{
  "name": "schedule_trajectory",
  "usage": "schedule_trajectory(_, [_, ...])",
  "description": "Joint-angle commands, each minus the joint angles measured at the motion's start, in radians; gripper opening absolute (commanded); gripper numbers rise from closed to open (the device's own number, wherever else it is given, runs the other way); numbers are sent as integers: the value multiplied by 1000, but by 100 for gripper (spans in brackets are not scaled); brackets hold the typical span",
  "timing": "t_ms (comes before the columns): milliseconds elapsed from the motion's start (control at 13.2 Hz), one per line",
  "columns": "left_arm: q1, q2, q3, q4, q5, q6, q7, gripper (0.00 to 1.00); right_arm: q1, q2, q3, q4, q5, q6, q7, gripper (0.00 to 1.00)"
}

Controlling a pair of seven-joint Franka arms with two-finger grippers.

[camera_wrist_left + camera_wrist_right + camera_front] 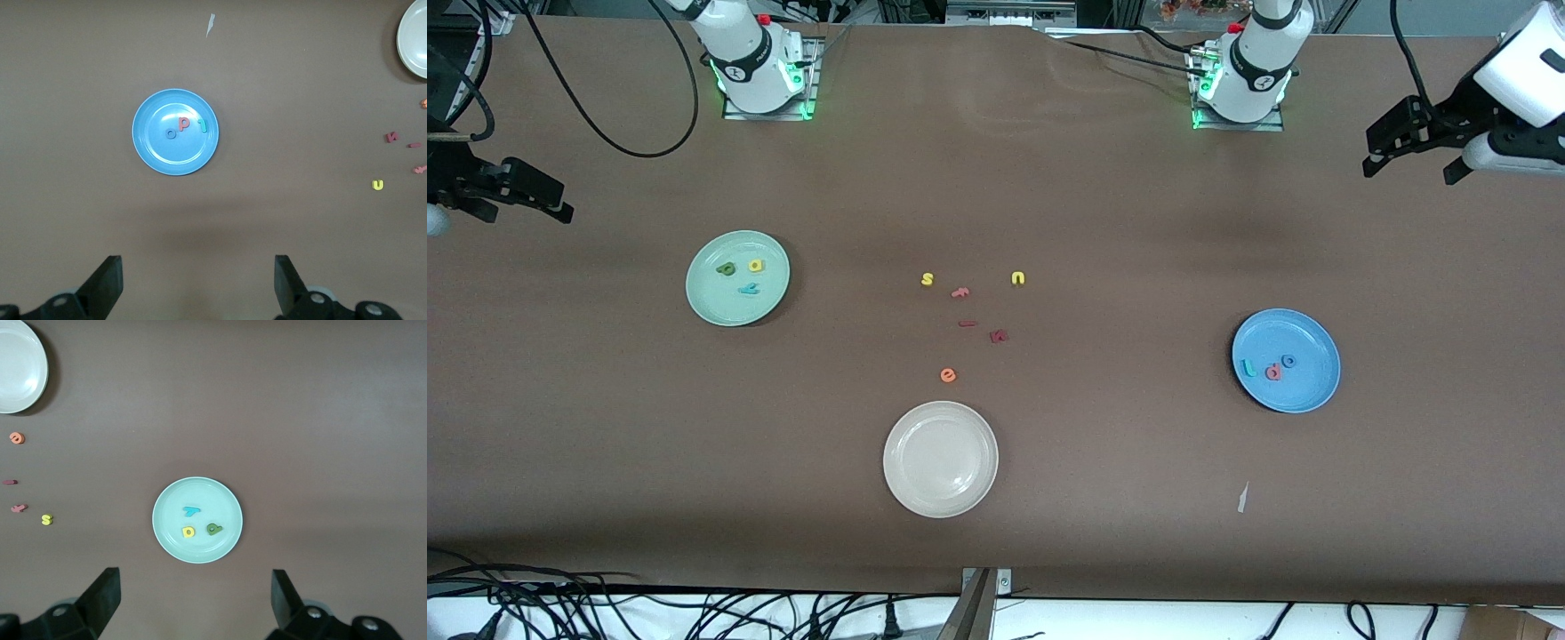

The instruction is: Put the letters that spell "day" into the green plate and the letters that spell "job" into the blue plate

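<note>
green plate [698, 298]: mint | blue plate [1316, 387]: mid-blue | table [1138, 231]: brown

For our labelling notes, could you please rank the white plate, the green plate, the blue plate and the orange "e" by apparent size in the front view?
1. white plate, nearest the camera
2. blue plate and green plate, look alike
3. orange "e", far smaller

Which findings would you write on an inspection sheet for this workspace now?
Surface: brown table, one small white scrap.
Job's things: d, a, y in green plate; j, o, b in blue plate.
Clutter: white plate; s, u, e, reddish letters mid-table.
Grippers: left gripper and right gripper open, empty, waiting at table ends.
Cables: black cables by right base.
Surroundings: cable tangle and cardboard box past table edge.
</note>
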Motion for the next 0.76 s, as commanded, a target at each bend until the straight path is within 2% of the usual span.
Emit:
schedule_trajectory(0, [-10,89,-1,133,22,-63,-14,100,-4,-14,7,-1,-12,-17,-11,100])
schedule_trajectory(682, [-19,107,-21,139,24,-52,-7,100,-4,-14,7,-1,-12,-15,-11,100])
